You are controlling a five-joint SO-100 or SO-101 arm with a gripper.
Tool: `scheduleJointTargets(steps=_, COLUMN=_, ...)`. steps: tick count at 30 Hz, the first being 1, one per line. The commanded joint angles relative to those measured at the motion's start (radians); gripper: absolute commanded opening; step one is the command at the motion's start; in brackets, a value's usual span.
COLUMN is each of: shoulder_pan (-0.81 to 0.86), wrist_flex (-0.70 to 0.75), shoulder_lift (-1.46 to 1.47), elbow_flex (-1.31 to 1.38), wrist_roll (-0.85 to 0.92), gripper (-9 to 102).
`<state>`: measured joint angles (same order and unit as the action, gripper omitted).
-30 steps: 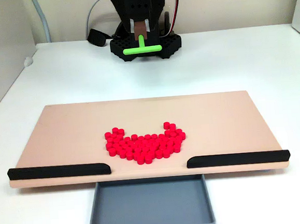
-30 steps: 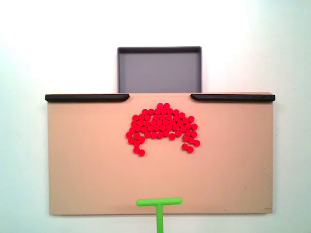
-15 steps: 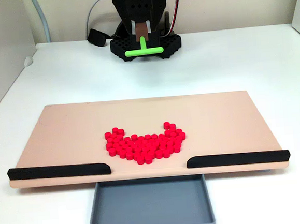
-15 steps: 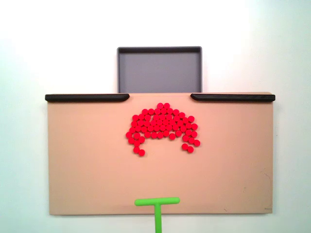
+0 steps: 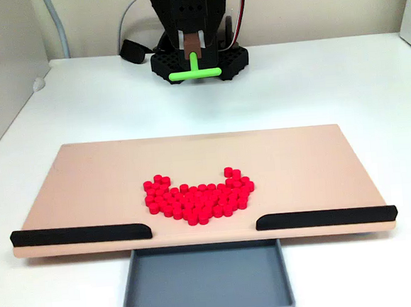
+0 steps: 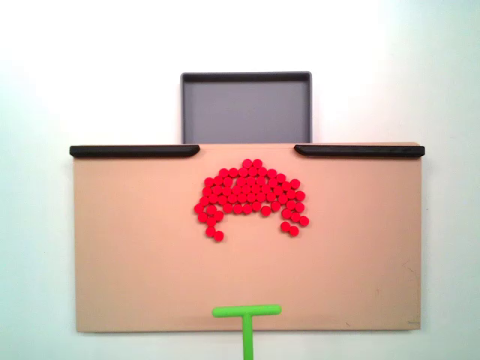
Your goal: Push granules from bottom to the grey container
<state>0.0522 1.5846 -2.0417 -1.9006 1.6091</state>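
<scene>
A cluster of red granules [image 5: 198, 197] lies on the tan board [image 5: 100, 176], close to the gap between two black strips. In the top-down fixed view the granules [image 6: 251, 196] form an arch just below the grey container [image 6: 245, 109]. The grey container [image 5: 205, 281] sits empty against the board's near edge. My gripper [image 5: 194, 49] hangs at the far side, by the arm's base, shut on the stem of the green T-shaped pusher [image 5: 195, 73]. The pusher [image 6: 247, 310] has its bar over the board's bottom edge, well apart from the granules.
Black strips [image 5: 80, 235] [image 5: 324, 217] line the board's near edge on both sides of the gap. The arm's black base [image 5: 230, 62] stands behind the board, with a black object [image 5: 132, 51] and cables beside it. White table surrounds the board [image 6: 135, 255].
The green pusher has dropped slightly in the front fixed view and wobbled a little sideways in the top-down one. The granules have not moved.
</scene>
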Motion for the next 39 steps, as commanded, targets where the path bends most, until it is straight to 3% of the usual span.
scheduleJointTargets(steps=1, shoulder_pan=0.008, wrist_flex=-0.005, shoulder_lift=0.002, elbow_flex=0.005, wrist_roll=-0.012, gripper=0)
scheduleJointTargets(steps=19, shoulder_pan=-0.034, wrist_flex=-0.012, shoulder_lift=0.009, elbow_flex=-0.044, wrist_roll=-0.078, gripper=0)
scheduleJointTargets(steps=39, shoulder_pan=-0.106, wrist_flex=-0.356, shoulder_lift=0.029, elbow_flex=-0.290, wrist_roll=-0.120, gripper=0)
